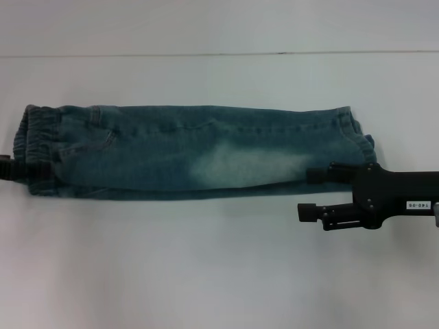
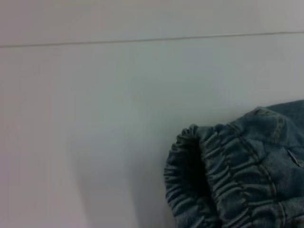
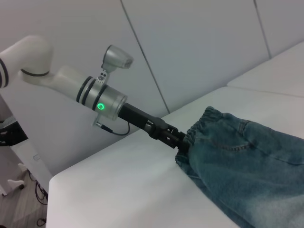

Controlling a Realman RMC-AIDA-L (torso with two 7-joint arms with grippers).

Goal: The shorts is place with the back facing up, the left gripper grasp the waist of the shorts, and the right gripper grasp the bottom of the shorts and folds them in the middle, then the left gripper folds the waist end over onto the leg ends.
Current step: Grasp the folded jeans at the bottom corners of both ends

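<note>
The blue denim shorts point(image 1: 206, 147) lie on the white table as one long strip, doubled along their length. The ruffled waist point(image 1: 40, 147) is at the left end and the leg ends point(image 1: 357, 130) at the right. My left gripper point(image 1: 5, 168) shows only as a dark tip at the picture's left edge, against the waist. The right wrist view shows the left gripper point(image 3: 176, 140) meeting the waist point(image 3: 209, 121) at its outer edge. My right gripper point(image 1: 312, 192) is open by the near right corner of the shorts, one finger over the denim and the other over bare table.
The white table point(image 1: 206, 274) stretches toward me in front of the shorts. A seam line point(image 1: 219, 53) runs across the far side. In the right wrist view the table edge point(image 3: 95, 164) drops off beyond the left arm point(image 3: 99, 99), with grey wall panels behind.
</note>
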